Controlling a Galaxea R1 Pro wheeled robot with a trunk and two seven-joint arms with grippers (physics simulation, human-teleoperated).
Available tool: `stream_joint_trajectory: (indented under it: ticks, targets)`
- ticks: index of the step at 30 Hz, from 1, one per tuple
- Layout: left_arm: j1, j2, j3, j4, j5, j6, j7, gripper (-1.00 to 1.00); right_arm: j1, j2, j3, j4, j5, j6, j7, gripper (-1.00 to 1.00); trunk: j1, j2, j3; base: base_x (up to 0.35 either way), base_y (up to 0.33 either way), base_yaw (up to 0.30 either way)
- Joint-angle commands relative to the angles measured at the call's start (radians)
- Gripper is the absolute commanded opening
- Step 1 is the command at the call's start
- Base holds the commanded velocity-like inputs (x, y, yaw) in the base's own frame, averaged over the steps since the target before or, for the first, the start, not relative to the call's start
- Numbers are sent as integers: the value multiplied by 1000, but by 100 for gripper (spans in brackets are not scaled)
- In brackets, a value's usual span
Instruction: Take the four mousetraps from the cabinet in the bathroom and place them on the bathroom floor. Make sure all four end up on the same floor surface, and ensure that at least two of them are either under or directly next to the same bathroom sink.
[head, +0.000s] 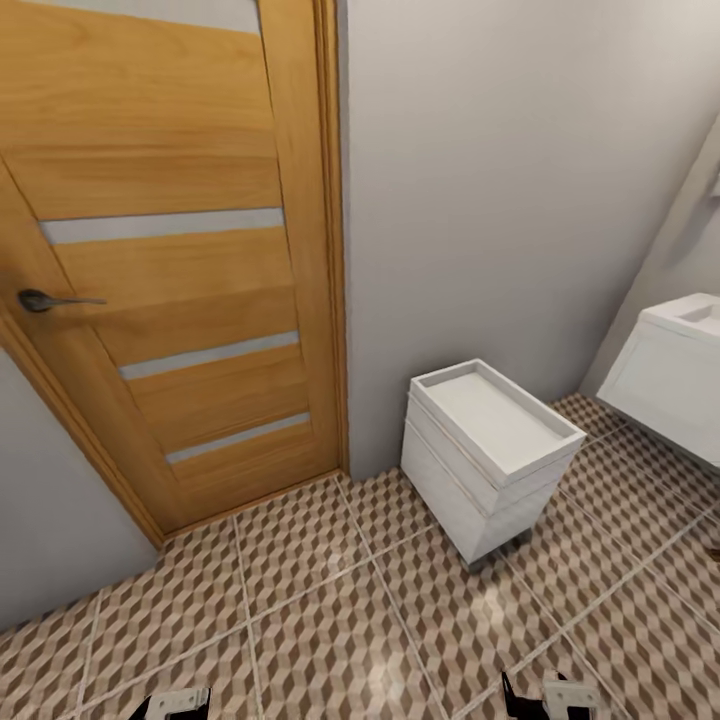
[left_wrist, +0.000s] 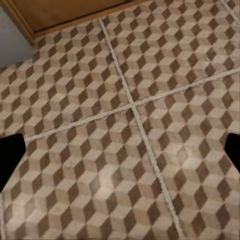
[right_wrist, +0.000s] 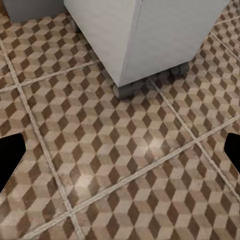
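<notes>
**Robot faces bathroom corner, traps and cabinet out of frame**

The head view takes in a closed wooden door (head: 170, 260) with a dark lever handle (head: 45, 299) at far left, a grey wall (head: 500, 200) beside it, and a small white drawer unit (head: 490, 455) standing on castors just off that wall. At the right edge hangs the white sink (head: 670, 385), its underside well above the bathroom floor (head: 330, 610), which leaves open tile beneath it, the spot where, by the task, at least two mousetraps should end up.

At the near edge of the head view, the left gripper (head: 178, 703) and right gripper (head: 548, 697) sit low and tucked close to the body, seemingly a carrying posture for driving rather than reaching. In the left wrist view the left gripper's fingers (left_wrist: 9, 160) stand wide apart over bare tile, nothing between them; the right gripper's fingers (right_wrist: 10, 157) are likewise spread and empty, looking toward the drawer unit's castors (right_wrist: 122, 90).

The orange-brown cabinet and the mousetraps do not appear in these pictures, so the fetching step looks not yet begun. Room to move is best across the near and middle floor; the drawer unit's near corner and the sink's projecting edge narrow the passage to the right, and the door frame bounds the left.
</notes>
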Motion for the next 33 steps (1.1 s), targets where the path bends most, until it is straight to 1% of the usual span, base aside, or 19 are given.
stream_joint_trajectory:
  ticks: [1,33]
  targets:
    - [-2,0,3,4,2,-6,-1,100,0,0,9,0,-10,-3,-2,100,0,-1,-1,0,0,274]
    - [-2,0,3,4,2,-6,-3,100,0,0,10,0,-8,-1,-2,100,0,-1,-25,0,0,257]
